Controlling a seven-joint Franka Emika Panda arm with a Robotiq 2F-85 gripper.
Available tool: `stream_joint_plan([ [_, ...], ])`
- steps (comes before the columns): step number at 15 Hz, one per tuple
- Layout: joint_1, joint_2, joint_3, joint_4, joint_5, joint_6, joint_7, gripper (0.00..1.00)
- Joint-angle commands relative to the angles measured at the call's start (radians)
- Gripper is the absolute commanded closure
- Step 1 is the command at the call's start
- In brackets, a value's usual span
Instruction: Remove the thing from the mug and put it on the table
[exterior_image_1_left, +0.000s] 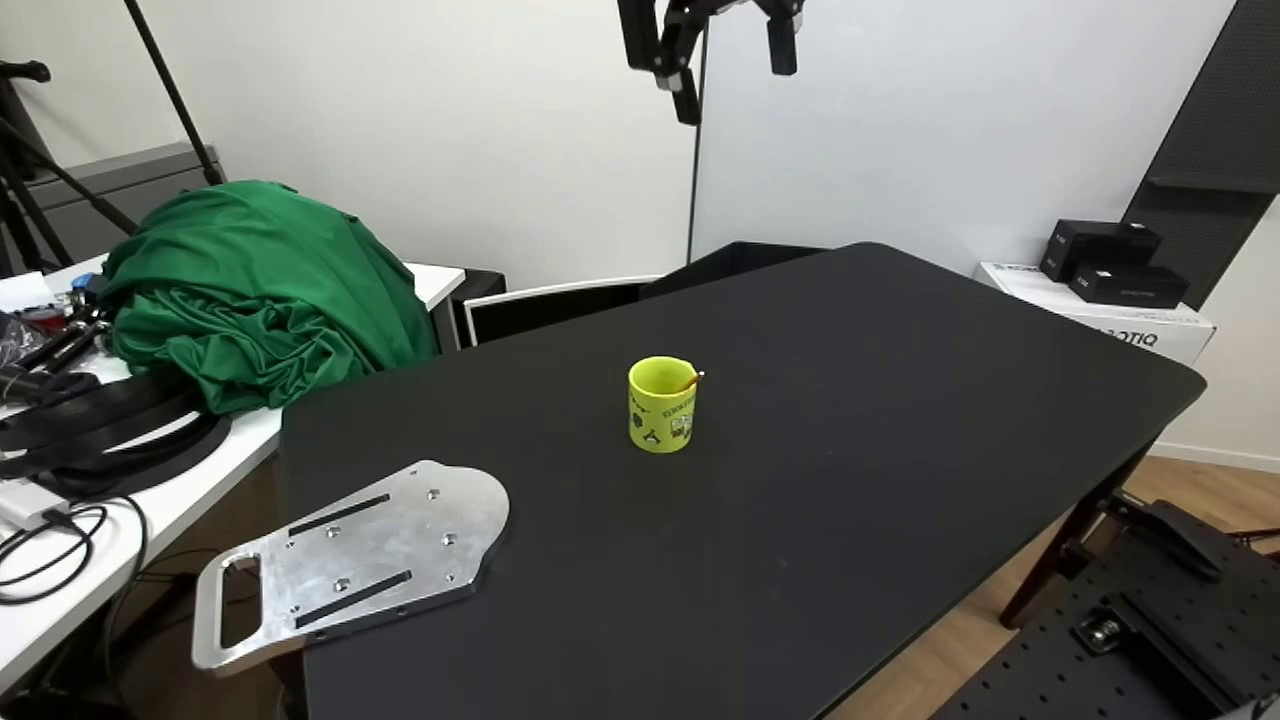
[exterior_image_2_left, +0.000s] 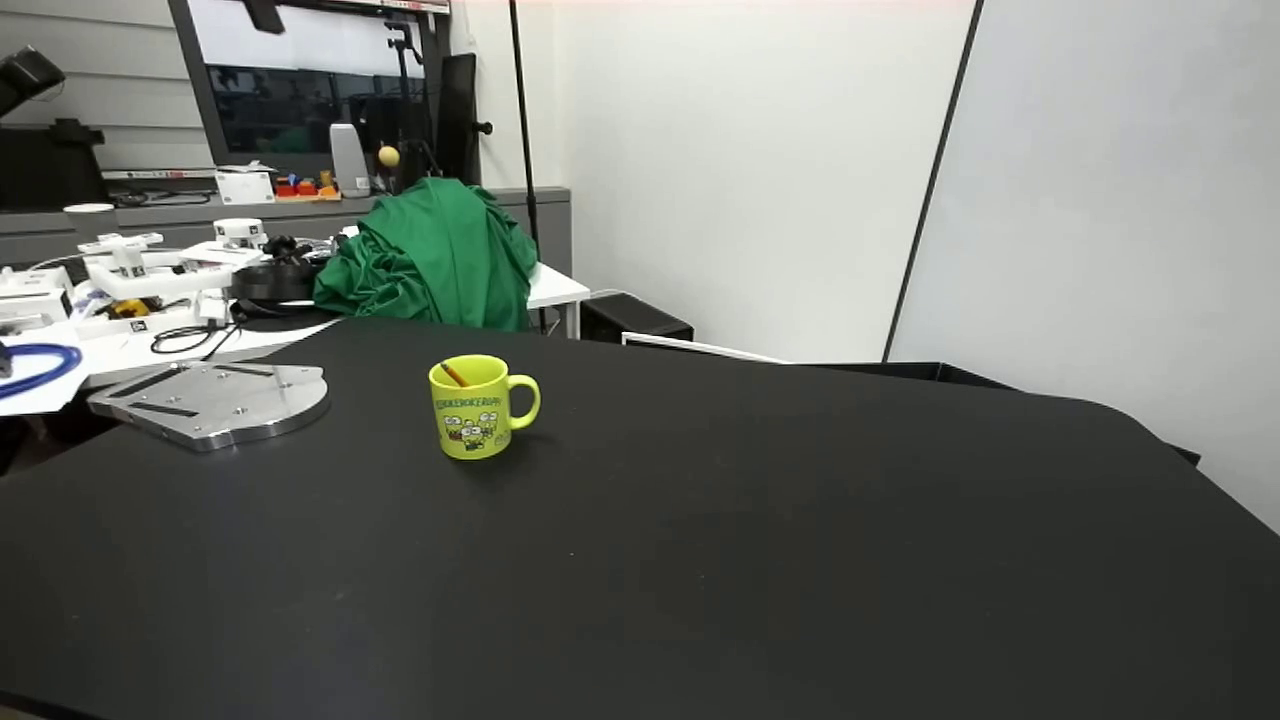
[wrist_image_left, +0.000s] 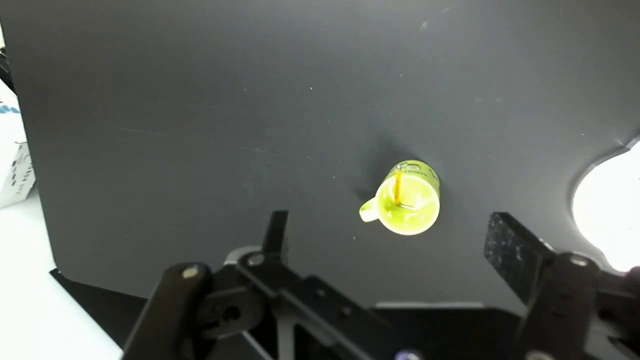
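Observation:
The yellow-green mug (exterior_image_1_left: 658, 428) stands upright on the black table (exterior_image_1_left: 850, 500). It shows in an exterior view (exterior_image_2_left: 472, 425) with its handle to the right, and in the wrist view (wrist_image_left: 420, 212). The thing, a thin orange-brown stick (exterior_image_2_left: 454, 374), leans inside the mug. Its tip pokes just over the rim in an exterior view (exterior_image_1_left: 693, 381) and it also shows in the wrist view (wrist_image_left: 398, 187). My gripper (exterior_image_1_left: 735, 85) hangs high above the table, apart from the mug. Its fingers are wide apart with nothing between them in the wrist view (wrist_image_left: 387, 224).
A flat silver metal plate (exterior_image_1_left: 390, 540) lies at the table's edge, also in an exterior view (exterior_image_2_left: 220, 395). A white desk (exterior_image_1_left: 240, 460) with a green cloth (exterior_image_1_left: 260, 290) and clutter stands beside the table. White boxes (exterior_image_1_left: 1100, 305) stand beyond the far edge.

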Motion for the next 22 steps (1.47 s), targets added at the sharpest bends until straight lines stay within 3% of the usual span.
stream_joint_plan([
  [1,0.010,0.173,-0.072,0.139,0.003,-0.060,-0.120,0.00],
  [6,0.017,0.412,-0.144,0.348,0.029,-0.207,-0.226,0.00],
  [10,0.042,0.549,-0.158,0.484,0.041,-0.315,-0.258,0.00],
  [16,0.085,0.676,-0.150,0.572,0.128,-0.392,-0.280,0.00],
  [22,0.098,0.752,-0.163,0.608,0.161,-0.380,-0.281,0.00],
])
